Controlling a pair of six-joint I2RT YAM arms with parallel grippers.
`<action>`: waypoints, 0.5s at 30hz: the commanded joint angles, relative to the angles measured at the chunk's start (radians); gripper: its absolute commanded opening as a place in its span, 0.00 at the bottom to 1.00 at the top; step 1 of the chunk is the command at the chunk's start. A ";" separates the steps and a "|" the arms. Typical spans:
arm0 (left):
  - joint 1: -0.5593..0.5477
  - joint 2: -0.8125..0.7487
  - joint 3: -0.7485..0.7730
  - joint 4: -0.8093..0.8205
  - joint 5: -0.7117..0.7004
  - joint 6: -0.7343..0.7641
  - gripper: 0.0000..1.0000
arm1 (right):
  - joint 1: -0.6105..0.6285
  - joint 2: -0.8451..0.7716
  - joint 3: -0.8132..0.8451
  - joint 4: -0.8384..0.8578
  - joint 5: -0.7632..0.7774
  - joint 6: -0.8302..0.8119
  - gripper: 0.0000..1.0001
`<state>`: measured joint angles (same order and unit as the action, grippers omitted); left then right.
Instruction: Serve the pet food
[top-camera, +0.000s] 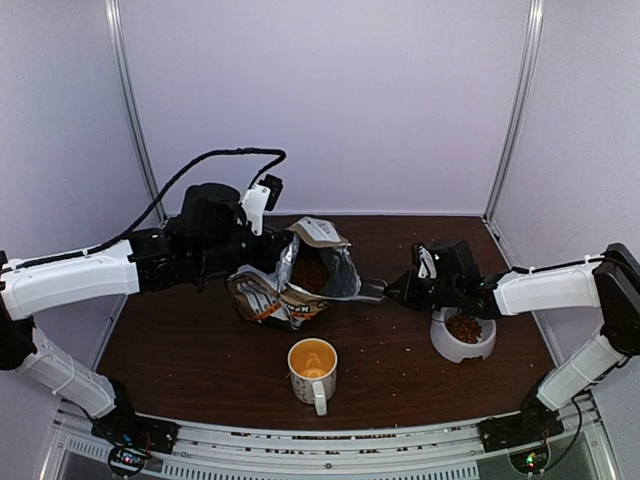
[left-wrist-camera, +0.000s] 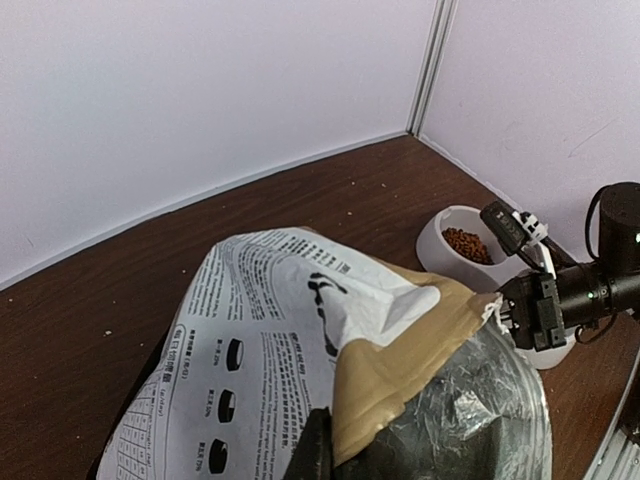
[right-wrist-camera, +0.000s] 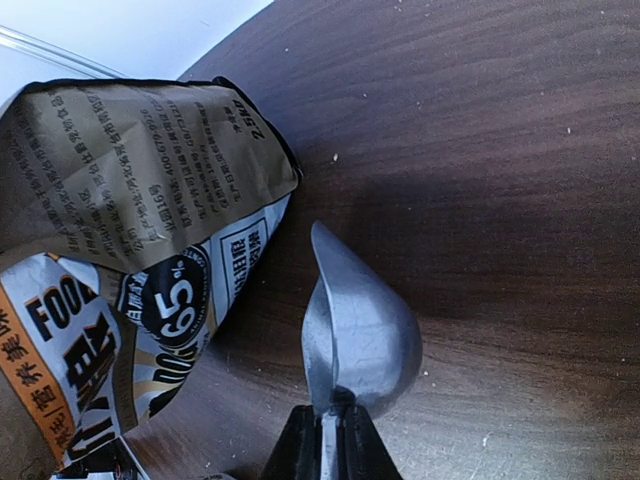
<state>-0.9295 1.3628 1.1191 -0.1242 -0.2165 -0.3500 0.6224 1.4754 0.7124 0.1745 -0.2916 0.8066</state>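
The pet food bag (top-camera: 285, 290) lies tilted on the brown table with its mouth open, and reddish-brown kibble (top-camera: 310, 272) shows inside. My left gripper (top-camera: 268, 252) is shut on the bag's upper left edge; in the left wrist view one dark finger (left-wrist-camera: 314, 448) presses the bag wall (left-wrist-camera: 270, 340). My right gripper (top-camera: 398, 292) is shut on the handle of a metal scoop (top-camera: 371, 291) just right of the bag mouth. In the right wrist view the scoop (right-wrist-camera: 358, 335) is turned on its side above the table and looks empty, with the bag (right-wrist-camera: 120, 200) to its left. A white bowl (top-camera: 463, 346) holds kibble (top-camera: 463, 327).
A white mug (top-camera: 313, 371) with an orange inside stands in front of the bag. The bowl also shows in the left wrist view (left-wrist-camera: 440, 235), by the right arm (left-wrist-camera: 545, 310). Loose kibble crumbs lie scattered on the table. White walls close the back and sides.
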 joint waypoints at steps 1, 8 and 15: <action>0.009 -0.044 0.008 0.043 -0.017 -0.007 0.00 | 0.010 0.048 -0.050 0.171 0.014 0.028 0.00; 0.009 -0.045 0.013 0.028 -0.025 -0.006 0.00 | 0.010 0.112 -0.108 0.260 0.009 0.043 0.06; 0.009 -0.048 0.005 0.028 -0.031 -0.010 0.00 | 0.010 0.119 -0.132 0.257 -0.010 -0.012 0.26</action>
<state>-0.9291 1.3525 1.1191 -0.1432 -0.2207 -0.3504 0.6243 1.5856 0.5957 0.4179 -0.2920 0.8356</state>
